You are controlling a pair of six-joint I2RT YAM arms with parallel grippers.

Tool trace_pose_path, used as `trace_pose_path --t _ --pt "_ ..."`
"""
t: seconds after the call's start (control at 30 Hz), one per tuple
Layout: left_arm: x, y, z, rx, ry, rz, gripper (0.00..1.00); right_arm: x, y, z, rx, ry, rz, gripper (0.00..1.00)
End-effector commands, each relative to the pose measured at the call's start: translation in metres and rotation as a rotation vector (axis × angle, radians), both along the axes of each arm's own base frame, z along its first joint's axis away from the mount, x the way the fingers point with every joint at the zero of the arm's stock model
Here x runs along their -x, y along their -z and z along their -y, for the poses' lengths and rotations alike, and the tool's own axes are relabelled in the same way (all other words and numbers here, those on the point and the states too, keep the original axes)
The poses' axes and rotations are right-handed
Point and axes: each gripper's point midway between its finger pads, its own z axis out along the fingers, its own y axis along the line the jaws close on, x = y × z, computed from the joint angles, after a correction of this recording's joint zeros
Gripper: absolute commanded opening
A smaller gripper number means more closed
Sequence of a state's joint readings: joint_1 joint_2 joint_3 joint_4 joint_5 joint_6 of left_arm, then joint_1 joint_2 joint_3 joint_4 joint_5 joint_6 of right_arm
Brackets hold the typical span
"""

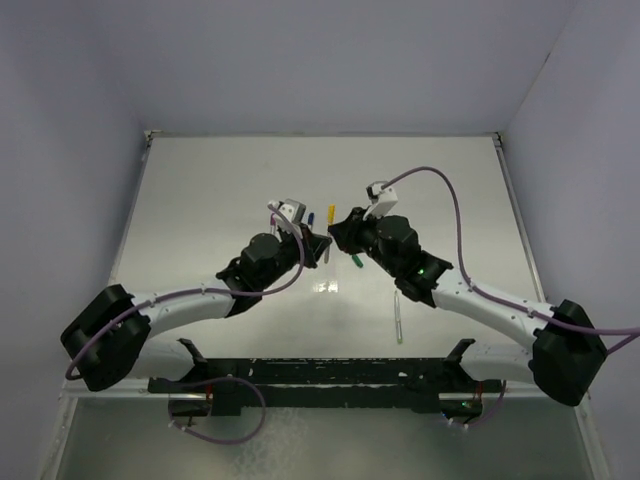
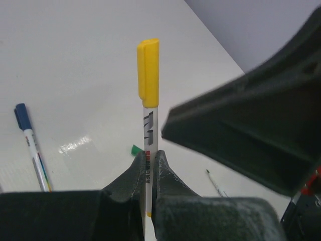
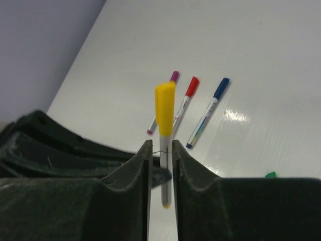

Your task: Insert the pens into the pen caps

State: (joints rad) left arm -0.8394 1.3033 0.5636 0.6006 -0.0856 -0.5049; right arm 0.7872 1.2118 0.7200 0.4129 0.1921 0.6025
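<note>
My left gripper is shut on a silvery-white pen that stands upright with the yellow cap on its top end. My right gripper is open, its jaws a little apart on either side of that same pen, below the yellow cap, with a thin gap on each side. In the top view both grippers meet at the table's middle, left gripper and right gripper. A loose green cap lies just below them. An uncapped pen lies nearer the right arm.
Three capped pens lie side by side on the table beyond the grippers: purple, red and blue. The white table has a raised rim, and grey walls stand on three sides.
</note>
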Motion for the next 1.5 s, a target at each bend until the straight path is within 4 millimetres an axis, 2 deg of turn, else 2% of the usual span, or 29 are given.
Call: trace_pose_path --t 0.0,0.07,0.13,0.23,0.33,0.5,0.57,0.67,0.93,1.03,1.27,1.47 --pt "-0.030 -0.027 -0.005 0.080 -0.101 0.046 0.00 0.010 -0.002 0.011 0.146 0.017 -0.026 0.31" --pt "-0.028 0.003 -0.005 0.033 -0.098 -0.019 0.00 0.003 -0.030 0.024 0.149 0.081 0.030 0.47" --pt "-0.028 0.023 -0.005 0.001 -0.101 -0.061 0.00 0.002 -0.052 0.038 0.147 0.139 0.076 0.59" --pt "-0.033 0.045 -0.003 -0.060 -0.105 -0.106 0.00 0.004 -0.068 0.058 0.160 0.199 0.113 0.64" --pt "-0.044 0.060 0.001 -0.126 -0.119 -0.150 0.00 0.008 -0.067 0.081 0.193 0.276 0.094 0.65" --pt "-0.067 0.066 0.010 -0.181 -0.139 -0.183 0.00 0.019 -0.047 0.114 0.248 0.384 0.015 0.66" --pt "-0.076 0.071 0.012 -0.197 -0.148 -0.202 0.04 0.024 -0.038 0.125 0.274 0.413 -0.012 0.66" --pt "-0.089 0.087 0.010 -0.225 -0.176 -0.263 0.08 0.031 -0.023 0.137 0.312 0.444 -0.051 0.66" --pt "-0.100 0.117 0.003 -0.294 -0.223 -0.377 0.10 0.042 0.001 0.162 0.397 0.534 -0.142 0.66" --pt "-0.100 0.122 0.003 -0.302 -0.220 -0.393 0.12 0.047 0.016 0.165 0.429 0.549 -0.203 0.65" --pt "-0.099 0.138 0.001 -0.337 -0.229 -0.438 0.17 0.065 0.069 0.158 0.529 0.489 -0.388 0.61" --pt "-0.097 0.153 0.000 -0.358 -0.239 -0.475 0.30 0.088 0.108 0.159 0.566 0.447 -0.523 0.53"
